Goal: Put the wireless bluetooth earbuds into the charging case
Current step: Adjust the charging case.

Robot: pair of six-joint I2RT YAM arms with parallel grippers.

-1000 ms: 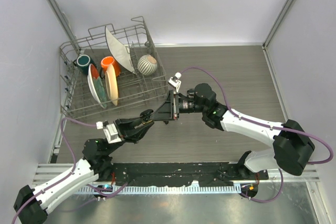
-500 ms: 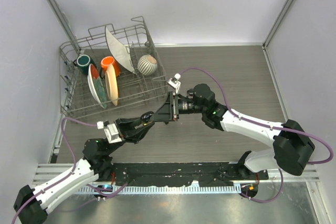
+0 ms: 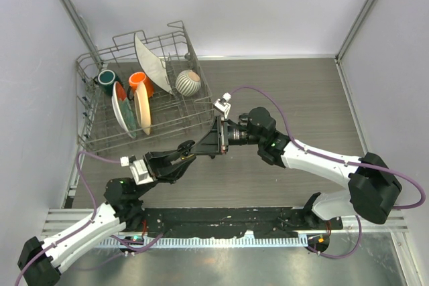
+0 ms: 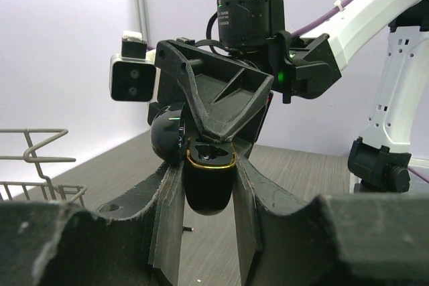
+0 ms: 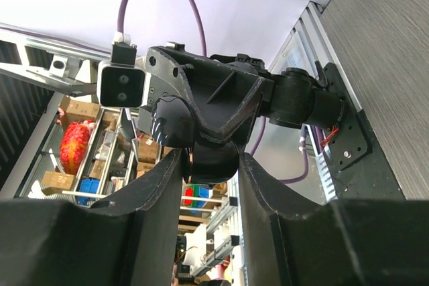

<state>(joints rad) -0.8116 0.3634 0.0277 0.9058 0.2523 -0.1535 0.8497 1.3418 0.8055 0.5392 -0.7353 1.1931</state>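
Observation:
The black charging case [image 4: 209, 189] with a gold rim hangs in the air above the table, its lid [image 4: 165, 140] swung open to one side. My left gripper [image 4: 209, 179] is part open at the case's body, not shut on it. My right gripper [image 5: 210, 165] comes in from the opposite side and is shut on the same case [image 5: 213, 162]. In the top view both grippers meet at the case [image 3: 199, 149] near the table's middle. Something glossy lies in the case's recess [image 4: 209, 154]; I cannot tell whether it is one of the earbuds. No other earbud is in view.
A wire dish rack [image 3: 171, 117] with plates, cups and a striped bowl stands at the back left, close to the right gripper [image 3: 213, 140]. A tiny dark piece [image 4: 189, 229] lies on the wooden table below the case. Walls close in the table on three sides.
Both grippers and the case between them have hardly moved. The grip looks the same.

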